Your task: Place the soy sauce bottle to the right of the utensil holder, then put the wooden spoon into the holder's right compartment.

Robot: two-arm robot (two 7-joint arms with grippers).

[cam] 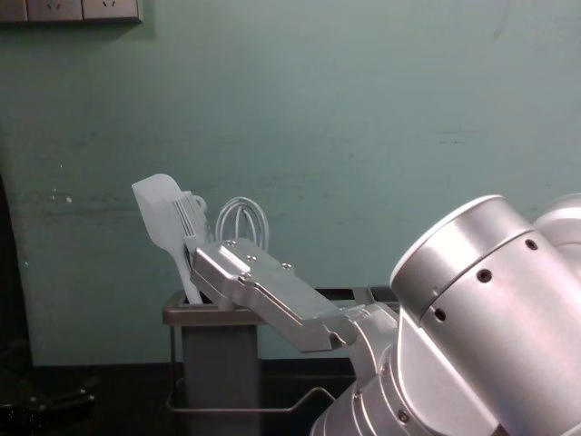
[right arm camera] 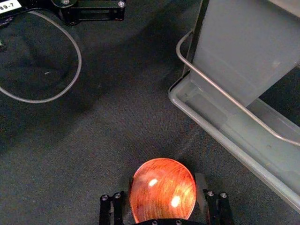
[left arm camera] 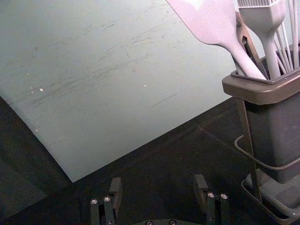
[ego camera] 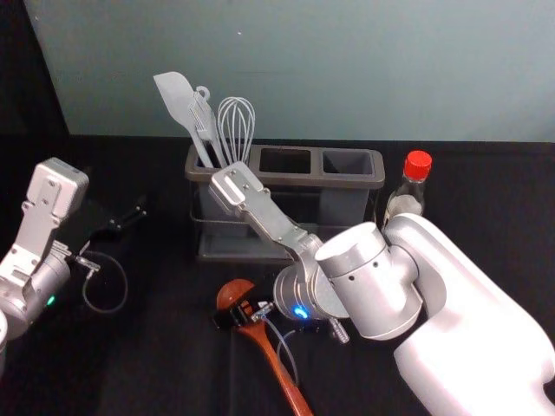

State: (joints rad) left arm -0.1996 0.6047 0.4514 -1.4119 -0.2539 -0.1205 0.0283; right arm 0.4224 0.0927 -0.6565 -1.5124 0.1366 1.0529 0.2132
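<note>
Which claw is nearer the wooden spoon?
Right. The right claw is right at the bowl of the wooden spoon; the left claw is well off to the spoon's left, out past the left side of the utensil holder.

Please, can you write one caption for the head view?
Right claw at the wooden spoon, before the utensil holder; soy sauce bottle right of the holder, left claw farther left.
</note>
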